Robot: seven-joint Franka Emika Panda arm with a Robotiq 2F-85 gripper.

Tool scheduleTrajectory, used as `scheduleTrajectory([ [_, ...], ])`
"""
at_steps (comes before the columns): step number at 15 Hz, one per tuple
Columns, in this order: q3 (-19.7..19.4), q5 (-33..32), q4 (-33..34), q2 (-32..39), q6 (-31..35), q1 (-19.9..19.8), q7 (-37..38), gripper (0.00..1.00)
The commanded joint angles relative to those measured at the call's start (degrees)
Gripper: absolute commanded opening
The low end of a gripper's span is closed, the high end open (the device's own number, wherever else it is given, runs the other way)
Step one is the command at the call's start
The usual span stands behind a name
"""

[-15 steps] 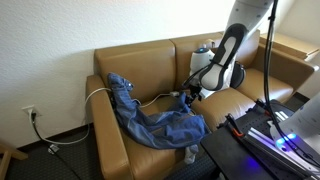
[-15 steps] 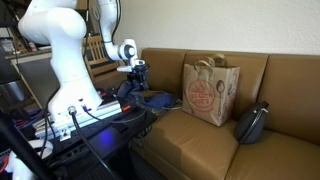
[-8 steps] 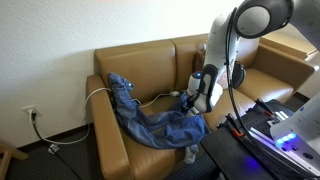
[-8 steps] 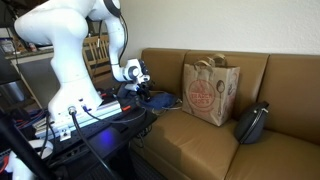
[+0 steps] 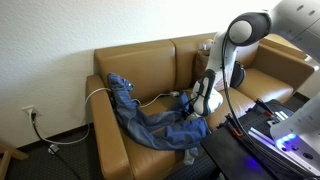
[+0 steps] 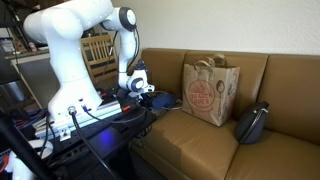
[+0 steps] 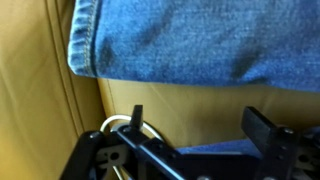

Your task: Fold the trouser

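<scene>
Blue denim trousers [image 5: 150, 120] lie crumpled over the left seat and backrest of a tan sofa [image 5: 150, 62]. They also show as a blue heap in an exterior view [image 6: 160, 99]. My gripper [image 5: 197, 108] hangs low over the seat at the trousers' right end, and it shows in an exterior view [image 6: 140, 95] too. In the wrist view the gripper [image 7: 196, 115] is open and empty, its two dark fingers wide apart over bare tan cushion. A hemmed denim edge [image 7: 180, 40] lies just beyond the fingertips.
A brown paper bag [image 6: 208, 90] stands on the middle cushion and a black bag [image 6: 252, 122] lies beside it. A white cable [image 5: 97, 94] runs over the sofa arm to a wall outlet [image 5: 30, 113]. Black equipment [image 5: 250, 140] stands in front of the sofa.
The arm has swung and lowered, bringing the gripper down close to the seat at the trousers' edge. The trousers have not moved.
</scene>
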Motion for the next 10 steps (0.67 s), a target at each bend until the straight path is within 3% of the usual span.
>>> scheduleTrajectory([
  [1, 6.61, -0.88, 3.81, 2.02, 0.99, -9.39, -3.56, 1.0],
  [2, 7.23, -0.54, 4.58, 2.36, 0.94, -10.28, -3.69, 1.0],
  [3, 7.54, -0.26, 5.3, 2.62, 0.56, -10.69, -3.85, 0.75],
  [4, 7.63, -0.17, 6.23, 3.01, 0.37, -11.08, -4.08, 0.74],
  [10, 7.62, 0.54, 12.12, 4.14, -2.35, -7.07, -3.9, 0.32],
])
